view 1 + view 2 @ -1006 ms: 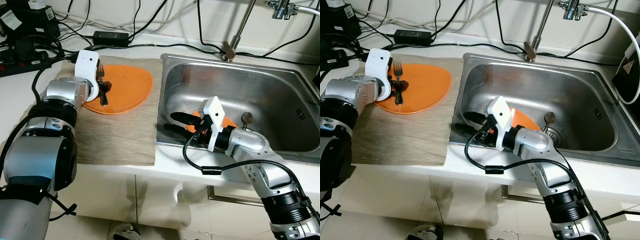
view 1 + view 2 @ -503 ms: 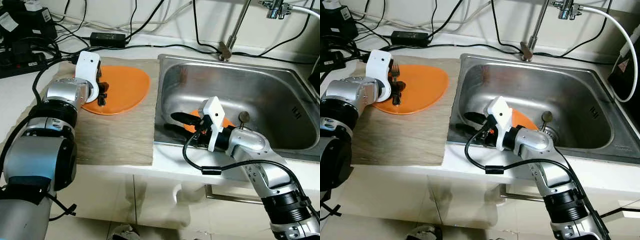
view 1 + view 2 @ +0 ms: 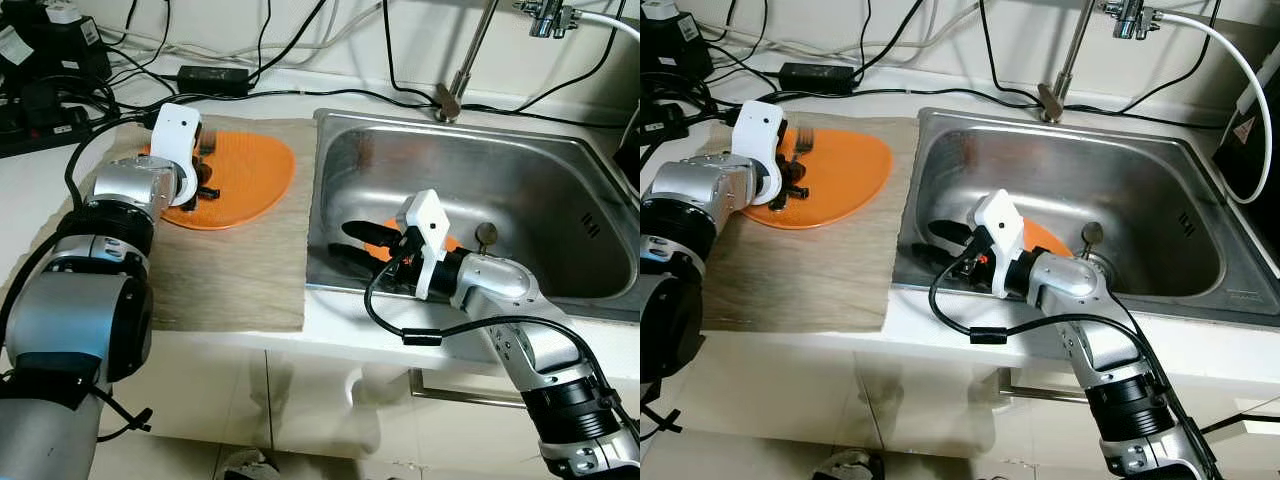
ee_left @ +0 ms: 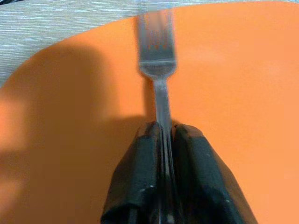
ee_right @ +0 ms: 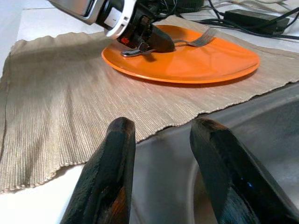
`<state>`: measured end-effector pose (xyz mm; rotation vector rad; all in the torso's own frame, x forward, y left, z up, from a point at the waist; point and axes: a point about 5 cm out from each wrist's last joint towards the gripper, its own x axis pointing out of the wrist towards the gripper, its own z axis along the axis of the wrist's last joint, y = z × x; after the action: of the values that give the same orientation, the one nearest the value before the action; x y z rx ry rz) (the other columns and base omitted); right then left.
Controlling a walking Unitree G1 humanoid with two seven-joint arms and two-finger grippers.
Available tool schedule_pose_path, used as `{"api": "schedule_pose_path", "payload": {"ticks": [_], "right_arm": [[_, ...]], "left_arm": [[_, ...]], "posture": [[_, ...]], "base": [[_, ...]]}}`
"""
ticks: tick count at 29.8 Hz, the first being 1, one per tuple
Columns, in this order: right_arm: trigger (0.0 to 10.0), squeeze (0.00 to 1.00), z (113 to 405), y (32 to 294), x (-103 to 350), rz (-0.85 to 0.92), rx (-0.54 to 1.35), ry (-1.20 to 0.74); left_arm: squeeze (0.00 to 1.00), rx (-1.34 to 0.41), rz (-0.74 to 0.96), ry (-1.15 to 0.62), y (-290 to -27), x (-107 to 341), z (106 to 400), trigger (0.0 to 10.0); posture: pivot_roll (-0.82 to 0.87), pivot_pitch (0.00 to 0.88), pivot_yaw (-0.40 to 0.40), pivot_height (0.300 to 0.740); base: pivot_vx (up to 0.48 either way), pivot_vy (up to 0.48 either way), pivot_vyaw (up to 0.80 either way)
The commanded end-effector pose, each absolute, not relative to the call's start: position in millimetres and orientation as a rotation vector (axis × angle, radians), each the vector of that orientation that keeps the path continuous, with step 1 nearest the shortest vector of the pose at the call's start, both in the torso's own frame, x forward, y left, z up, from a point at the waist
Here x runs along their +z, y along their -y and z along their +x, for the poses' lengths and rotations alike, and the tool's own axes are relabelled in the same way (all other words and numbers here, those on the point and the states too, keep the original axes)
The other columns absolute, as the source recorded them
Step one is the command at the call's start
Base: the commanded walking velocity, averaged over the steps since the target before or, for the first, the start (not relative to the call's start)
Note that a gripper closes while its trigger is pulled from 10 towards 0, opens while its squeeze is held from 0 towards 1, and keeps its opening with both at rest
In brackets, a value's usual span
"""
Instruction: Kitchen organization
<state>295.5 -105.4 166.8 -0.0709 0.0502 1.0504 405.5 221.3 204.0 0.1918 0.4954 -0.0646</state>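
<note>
An orange plate lies on the woven mat left of the sink. My left gripper is low over the plate's left part, shut on the handle of a metal fork. The fork's tines rest near the plate's far side. My right gripper is held above the sink near its left edge, open with nothing between its fingers. It points towards the mat. A second orange plate lies on the sink floor, mostly hidden under the right wrist.
A tap rises behind the sink, and a drain plug sits at its middle. Black cables, a power brick and a power strip crowd the counter's back left. The counter's front edge runs just below the mat.
The left wrist has turned slightly, tipping the fork a little over the plate. The view has shifted a bit. The right gripper has stayed in place, still open.
</note>
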Motion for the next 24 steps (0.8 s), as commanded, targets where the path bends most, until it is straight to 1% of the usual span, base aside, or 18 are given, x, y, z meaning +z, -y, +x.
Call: {"api": "schedule_pose_path", "payload": {"ticks": [1, 10, 11, 12, 13, 14, 15, 18, 20, 22, 23, 24], "right_arm": [[10.0, 0.0, 298.3, 108.4, 169.7, -0.093, 1.024, -0.036], [10.0, 0.0, 302.8, 110.7, 172.0, -0.094, 0.979, -0.019], [10.0, 0.0, 306.2, 112.0, 174.4, -0.085, 0.94, 0.001], [10.0, 0.0, 306.2, 112.0, 174.4, -0.085, 0.94, 0.001], [10.0, 0.0, 314.3, 116.2, 179.7, -0.074, 0.847, 0.04], [10.0, 0.0, 314.3, 116.2, 179.7, -0.074, 0.847, 0.04], [10.0, 0.0, 323.9, 122.2, 187.6, -0.03, 0.726, 0.083], [10.0, 0.0, 331.3, 128.8, 197.0, 0.078, 0.607, 0.121], [10.0, 0.0, 332.4, 130.3, 200.0, 0.145, 0.567, 0.122], [10.0, 0.0, 332.2, 129.4, 201.9, 0.199, 0.549, 0.112], [10.0, 0.0, 332.2, 129.4, 201.9, 0.199, 0.549, 0.112], [10.0, 0.0, 331.6, 127.5, 203.6, 0.236, 0.546, 0.114]], "left_arm": [[0.0, -0.051, 0.199, -0.533, -226.5, 195.0, 402.2, 0.0], [0.0, -0.053, 0.171, -0.47, -226.7, 202.3, 404.8, 0.0], [0.0, -0.077, 0.178, -0.427, -225.2, 205.7, 406.1, 0.0], [0.0, -0.077, 0.178, -0.427, -225.2, 205.7, 406.1, 0.0], [0.0, -0.111, 0.182, -0.349, -222.2, 213.6, 408.4, 0.0], [0.0, -0.111, 0.182, -0.349, -222.2, 213.6, 408.4, 0.0], [0.0, -0.126, 0.179, -0.269, -220.3, 224.7, 410.4, 0.0], [0.0, -0.149, 0.175, -0.185, -216.8, 238.3, 411.1, 0.0], [0.0, -0.21, 0.177, -0.115, -209.9, 246.4, 409.5, 0.0], [0.0, -0.321, 0.181, -0.062, -198.2, 249.6, 404.8, 0.0], [0.0, -0.321, 0.181, -0.062, -198.2, 249.6, 404.8, 0.0], [0.0, -0.37, 0.194, -0.023, -192.1, 251.6, 401.3, 0.0]], "posture": [[0.1, 0.002, -0.027, 0.74], [0.1, 0.0, -0.03, 0.74], [0.09, 0.0, -0.03, 0.74], [0.09, 0.0, -0.03, 0.74], [0.09, 0.0, -0.03, 0.74], [0.09, 0.0, -0.03, 0.74], [0.09, 0.0, -0.03, 0.74], [0.08, 0.0, -0.031, 0.74], [0.08, 0.0, -0.033, 0.74], [0.08, 0.0, -0.039, 0.74], [0.08, 0.0, -0.039, 0.74], [0.07, 0.0, -0.039, 0.74]], "base": [[0.0, 0.0, 0.0], [0.0, 0.0, 0.0], [0.0, 0.0, 0.0], [0.0, 0.0, 0.0], [0.0, 0.0, 0.0], [0.0, 0.0, 0.0], [0.0, 0.0, 0.0], [0.0, 0.0, 0.0], [0.0, 0.0, 0.0], [0.0, 0.0, 0.0], [0.0, 0.0, 0.0], [0.0, 0.0, 0.0]]}}
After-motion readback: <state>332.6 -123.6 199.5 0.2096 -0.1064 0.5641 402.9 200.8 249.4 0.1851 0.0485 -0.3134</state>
